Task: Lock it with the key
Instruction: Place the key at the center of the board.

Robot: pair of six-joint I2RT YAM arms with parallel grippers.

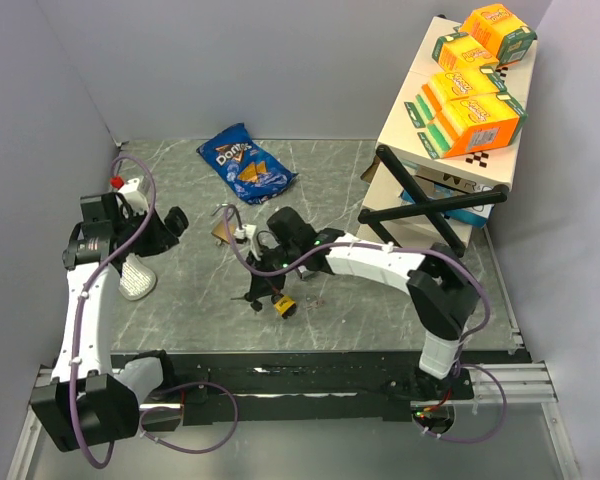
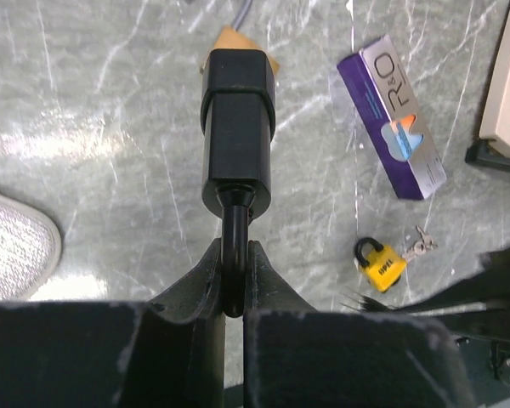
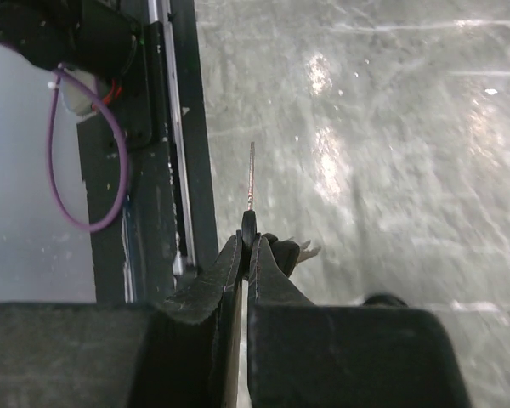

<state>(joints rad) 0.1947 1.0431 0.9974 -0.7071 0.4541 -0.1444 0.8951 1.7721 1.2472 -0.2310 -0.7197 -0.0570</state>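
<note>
My left gripper [image 2: 235,255] is shut on the shackle of a black padlock [image 2: 238,127], which it holds above the table, body pointing away. In the top view this gripper [image 1: 163,228] and the padlock [image 1: 177,218] are at the left. My right gripper [image 3: 248,242] is shut on the black head of a key [image 3: 251,183], thin blade pointing forward; further keys [image 3: 304,250] hang beside it. In the top view it [image 1: 258,297] is mid-table beside a yellow padlock [image 1: 285,307]. That yellow padlock [image 2: 380,263] lies on the table with small keys [image 2: 418,245] next to it.
A blue Doritos bag [image 1: 245,163] lies at the back. A shelf with orange boxes [image 1: 470,80] and a black cross stand [image 1: 430,205] fill the right. A purple box [image 2: 393,115], a brown tag [image 1: 223,232] and a white object [image 1: 137,277] lie on the table.
</note>
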